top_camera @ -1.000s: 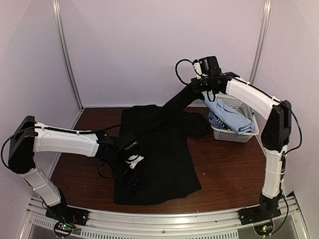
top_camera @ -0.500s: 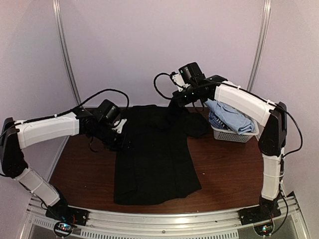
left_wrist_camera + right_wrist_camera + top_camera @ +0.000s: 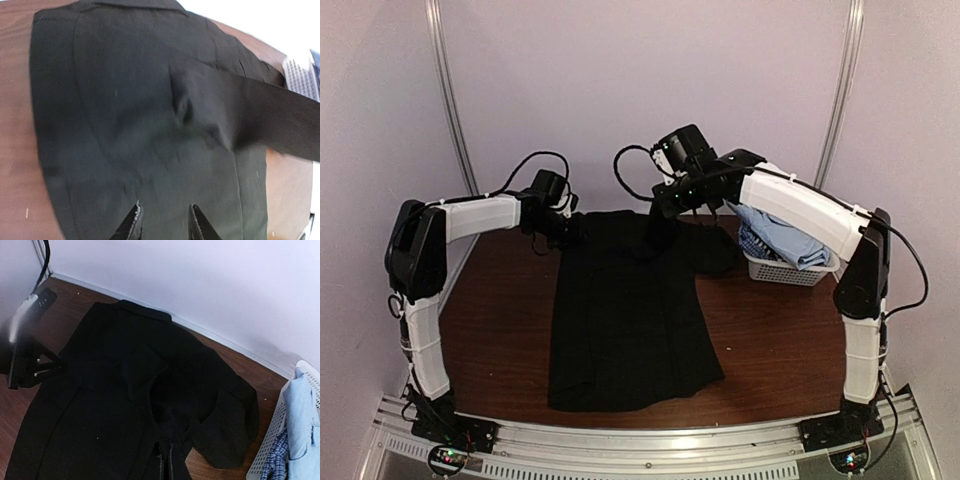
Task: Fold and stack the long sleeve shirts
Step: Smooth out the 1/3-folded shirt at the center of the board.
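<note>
We see the plain black collared long sleeve shirt (image 3: 625, 320) lying flat on the brown wooden table (image 3: 780, 340), hem nearest the bases. Farther back, our left gripper (image 3: 163, 222) reaches low over its far left edge, jaws parted and holding nothing. Our right gripper (image 3: 167, 460), its arm arched high, is clamped on the black sleeve (image 3: 280, 120).

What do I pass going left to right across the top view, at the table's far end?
First the left gripper → black shirt → basket. The right gripper sits over the shirt, so it has no clear place in the order.
</note>
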Robot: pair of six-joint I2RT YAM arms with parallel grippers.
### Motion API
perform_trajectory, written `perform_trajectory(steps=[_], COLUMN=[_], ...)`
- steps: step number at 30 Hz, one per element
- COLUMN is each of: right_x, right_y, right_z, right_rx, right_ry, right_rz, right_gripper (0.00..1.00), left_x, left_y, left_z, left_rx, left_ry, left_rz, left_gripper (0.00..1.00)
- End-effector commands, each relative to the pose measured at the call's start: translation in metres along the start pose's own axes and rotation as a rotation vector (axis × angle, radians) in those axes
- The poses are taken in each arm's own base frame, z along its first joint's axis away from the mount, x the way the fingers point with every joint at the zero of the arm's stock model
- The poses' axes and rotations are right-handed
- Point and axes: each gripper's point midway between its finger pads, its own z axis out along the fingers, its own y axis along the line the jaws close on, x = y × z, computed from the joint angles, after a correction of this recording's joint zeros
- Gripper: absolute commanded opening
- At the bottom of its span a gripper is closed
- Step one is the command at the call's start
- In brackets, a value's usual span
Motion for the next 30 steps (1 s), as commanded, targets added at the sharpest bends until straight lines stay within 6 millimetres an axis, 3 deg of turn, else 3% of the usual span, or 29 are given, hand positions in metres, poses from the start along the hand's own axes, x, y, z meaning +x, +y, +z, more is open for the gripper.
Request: perform_trajectory(steps=[1,7,12,15,21,25,30], right_x=[-0.039,-0.056,-0.057,-0.068,-0.076,-0.064,-0.036], right_y=[-0.028,-0.037,-0.040,-0.044,-0.042,-0.030,0.003], right_z=[-0.026,-0.052,-0.057,-0.069,-0.081,-0.073,-0.054], right_rx=[0.112,0.114,0.111,0.093,0.038,-0.006,-0.087], right_ry=[-0.099,-0.144,-0.136,-0.161,-0.178,-0.133,-0.062], right_rz=[0.068,0.090,0.102,0.133,0.160,0.155,0.139], right_gripper=[0.00,0.01,0.02,0.02,0.03,0.02,0.01], left_x=[-0.036,-0.041,-0.041,-0.038,-0.035,-0.036,-0.046], left_y=[-0.001,0.013,0.014,0.017,0.023,0.020,0.004], left_z=[0.031,0.079,0.101,0.111,0.121,0.121,0.110], left_rx=[0.051,0.073,0.099,0.101,0.090,0.105,0.160], left_ry=[-0.068,-0.048,-0.039,-0.031,-0.024,-0.024,-0.041], left_rz=[0.021,0.018,0.012,0.004,-0.003,0.001,0.018], left_gripper=[0.30,0.28,0.27,0.27,0.28,0.29,0.34])
